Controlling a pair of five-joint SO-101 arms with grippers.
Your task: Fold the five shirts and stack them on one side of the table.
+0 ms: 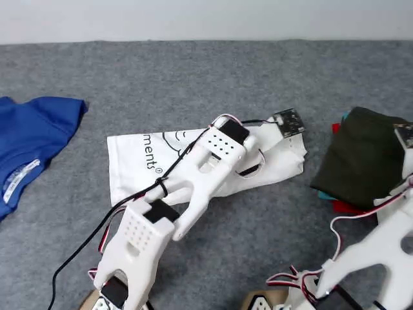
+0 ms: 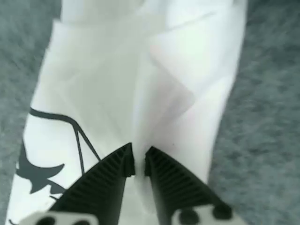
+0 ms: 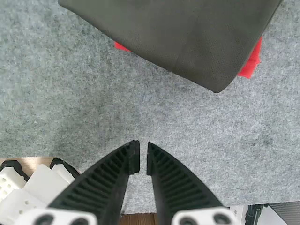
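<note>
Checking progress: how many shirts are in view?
5: blue shirt far left; white shirt mid-table; dark shirt stacked at right over red shirt and teal edge, mostly hidden.

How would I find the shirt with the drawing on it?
Look at the middle of the grey table, under the left tool. The white shirt lies there. It alone is white with black drawings; the blue shirt and the dark stack sit aside.

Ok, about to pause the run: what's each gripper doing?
Left gripper: closed over the white shirt, pinch unclear.
Right gripper: closed, empty.
</note>
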